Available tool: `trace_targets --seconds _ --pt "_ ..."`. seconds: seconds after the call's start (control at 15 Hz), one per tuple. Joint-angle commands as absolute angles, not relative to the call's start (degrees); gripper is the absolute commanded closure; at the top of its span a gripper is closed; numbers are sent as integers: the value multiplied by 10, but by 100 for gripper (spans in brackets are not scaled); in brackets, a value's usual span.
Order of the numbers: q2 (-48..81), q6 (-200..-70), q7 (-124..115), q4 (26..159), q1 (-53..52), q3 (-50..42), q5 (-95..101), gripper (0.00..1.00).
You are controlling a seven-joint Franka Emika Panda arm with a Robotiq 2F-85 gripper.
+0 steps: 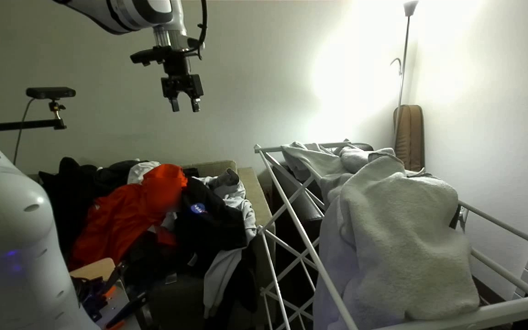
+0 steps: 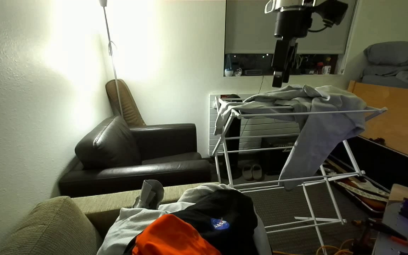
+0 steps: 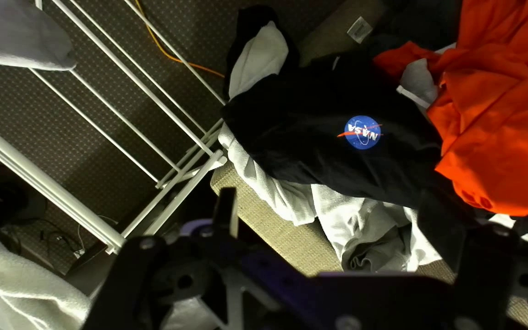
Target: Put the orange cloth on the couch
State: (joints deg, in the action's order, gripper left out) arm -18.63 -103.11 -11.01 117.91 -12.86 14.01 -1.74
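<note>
Hanging high, the arm points its parted jaws downward.

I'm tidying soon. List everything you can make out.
orange cloth: 1, orange, on couch
NASA garment: 1, black, on couch
other clothes: several, mixed, on couch
couch: 1, khaki, under clothes
drying rack: 1, white, beside couch
laundry: uncountable, pale, over drying rack
armchair: 1, dark, beside couch
floor lamp: 1, grey, corner
long case: 1, brown, corner
slippers: 2, pale, floor
radiator: 1, white, wall
window blind: 1, grey, above radiator
camera: 1, black, on bar
other items: uncountable, mixed, around room
gripper: 1, black, mid-air
arm: 1, white, beside couch
</note>
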Motion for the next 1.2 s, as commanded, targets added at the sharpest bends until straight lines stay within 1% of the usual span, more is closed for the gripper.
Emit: trace_targets --seconds 0.0,0.67,1.13 --pt "-184 -1034 -115 1177 -124 145 -18 0" --pt "-164 -1054 -208 1150 -67 110 -17 0" --pt "-173 -1044 -155 1163 -54 92 35 0"
